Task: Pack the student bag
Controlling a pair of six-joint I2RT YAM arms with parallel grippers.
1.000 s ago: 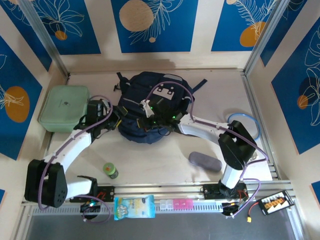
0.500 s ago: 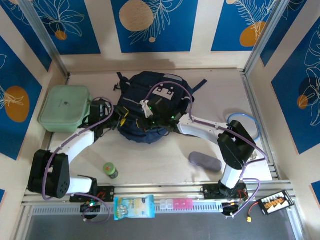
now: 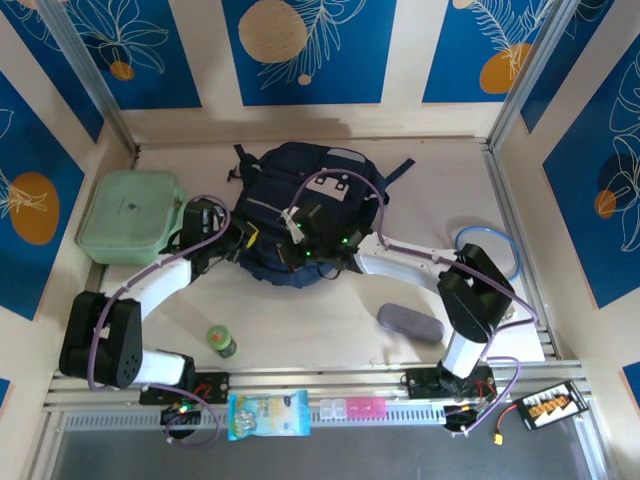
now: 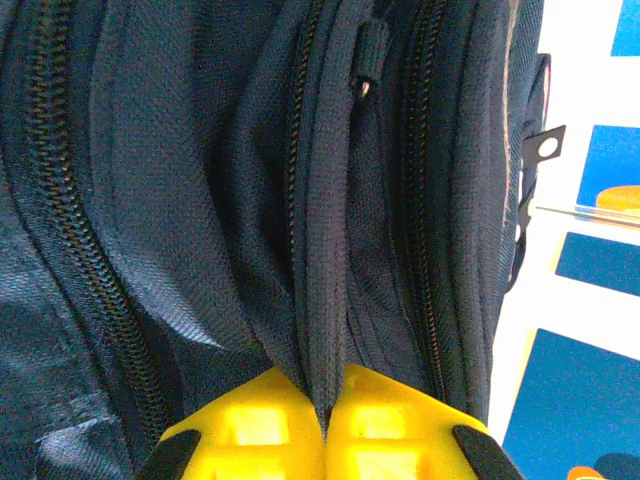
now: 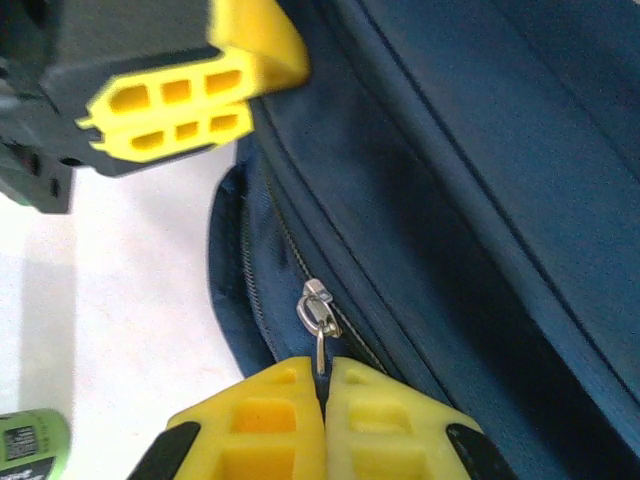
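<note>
The student bag (image 3: 300, 190), dark navy with a white patch, lies at the back middle of the table. My left gripper (image 3: 245, 240) is at its near left edge. In the left wrist view this gripper (image 4: 326, 425) is shut on a ridge of navy fabric (image 4: 322, 300) beside a zip line. My right gripper (image 3: 310, 258) is at the bag's near edge. In the right wrist view it (image 5: 322, 375) is shut on the metal zip pull (image 5: 318, 310) of the bag (image 5: 480, 150). The left gripper's yellow fingers (image 5: 180, 110) sit just above and left of that zip.
A mint green plastic box (image 3: 130, 215) lies at the left wall. A green bottle (image 3: 221, 341) stands near the left base, and a grey pouch (image 3: 409, 323) lies near the right base. A blue cable loop (image 3: 490, 250) is at the right. A snack packet (image 3: 268, 414) and a pill box (image 3: 350, 409) lie on the front rail.
My left gripper has closed on the bag's fabric after standing open. Its arm has shifted slightly towards the bag. The right gripper stays shut on the zip pull.
</note>
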